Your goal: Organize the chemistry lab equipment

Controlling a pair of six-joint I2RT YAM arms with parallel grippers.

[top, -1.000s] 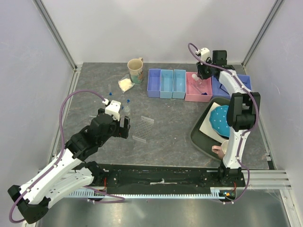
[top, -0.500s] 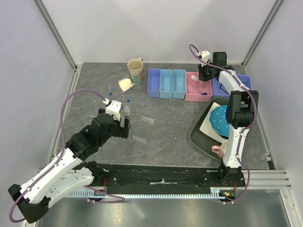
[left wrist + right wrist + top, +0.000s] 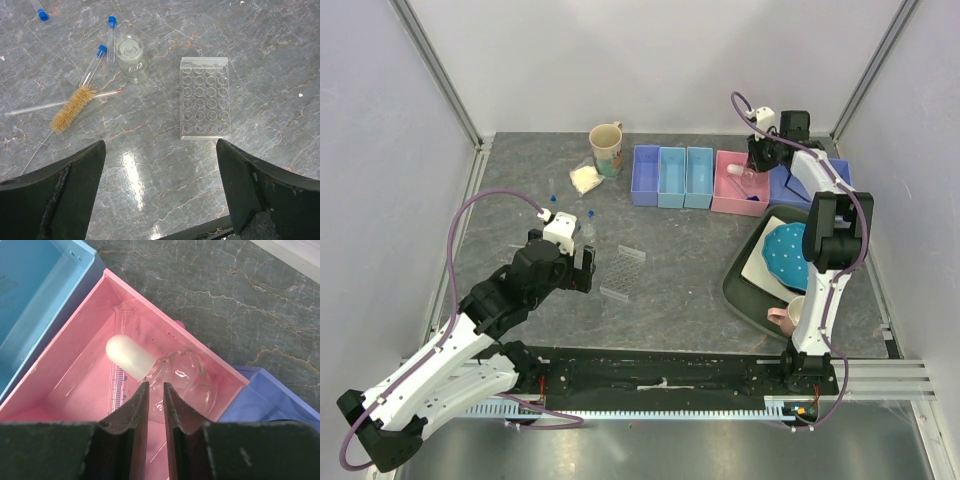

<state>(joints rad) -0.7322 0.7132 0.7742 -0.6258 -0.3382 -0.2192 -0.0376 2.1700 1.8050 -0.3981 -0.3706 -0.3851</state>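
Observation:
My right gripper (image 3: 758, 160) (image 3: 154, 386) hangs over the pink bin (image 3: 55, 370), its jaws nearly closed and empty just above the clear flask (image 3: 192, 375) with a white stopper (image 3: 130, 358); the flask lies tilted in the bin's corner. My left gripper (image 3: 583, 262) (image 3: 160, 146) is open and empty above the table. Ahead of it lie the clear tube rack (image 3: 205, 97) (image 3: 623, 272), a small clear stoppered jar (image 3: 131, 57), three blue-capped tubes (image 3: 95, 64), a bristle brush (image 3: 72, 107) and a thin glass rod (image 3: 35, 110). The powder bag (image 3: 584, 178) lies at the back left. A black wire tripod lies in the purple bin at the right.
A cream mug (image 3: 607, 148) stands by the powder bag. Purple (image 3: 646, 176) and two light blue bins (image 3: 672, 178) sit left of the pink bin (image 3: 725, 200), and another purple bin (image 3: 786, 187) to its right. A dark tray (image 3: 738, 288) holds the blue dotted plate (image 3: 786, 255) and pink mug (image 3: 784, 318).
My right gripper has shifted right and a little down over the pink bin. The left arm has not moved.

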